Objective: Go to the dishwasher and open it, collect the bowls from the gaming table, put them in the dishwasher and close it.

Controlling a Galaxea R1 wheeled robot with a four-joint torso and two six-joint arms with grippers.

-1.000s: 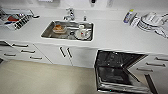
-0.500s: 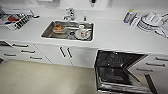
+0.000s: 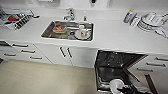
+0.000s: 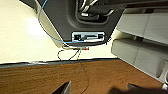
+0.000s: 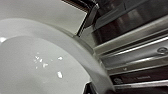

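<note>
Dishwasher [image 3: 112, 67] stands open under the white counter [image 3: 112, 35], to the right of the sink [image 3: 50, 28]. Its dark interior and wire racks are exposed; the door is folded down toward the floor [image 3: 37, 80].

Right arm reaches in at the lower edge of the head view, over the open door. A white bowl [image 3: 116, 84] sits at the right gripper [image 3: 123, 88], over the door and the front of the lower rack. In the right wrist view the bowl [image 5: 37, 67] shows large, tilted, a few pale specks on its inner face; its rim lies close to the steel edge of the door [image 5: 130, 57]. A dark part of the gripper meets the bowl's rim at the picture's lower edge, so the gripper appears closed on the bowl; the fingers themselves are hard to make out.

Left gripper [image 4: 97, 88]: two dark finger tips show well apart over a brown wooden surface [image 4: 50, 77], nothing between them. A thin blue cable [image 4: 47, 30] loops under the robot's dark body. Grey padded blocks [image 4: 140, 40] lie beside it.

Sink holds an orange-brown item in a bowl [image 3: 59, 28] and white dishes [image 3: 82, 33]. Tap [image 3: 70, 13] behind it. Dish rack [image 3: 16, 18] at the counter's left end; a spray bottle [image 3: 128, 15] and stacked white plates [image 3: 150, 22] at its right end. White cupboard doors [image 3: 65, 53] and drawers [image 3: 21, 51] below the counter.
</note>
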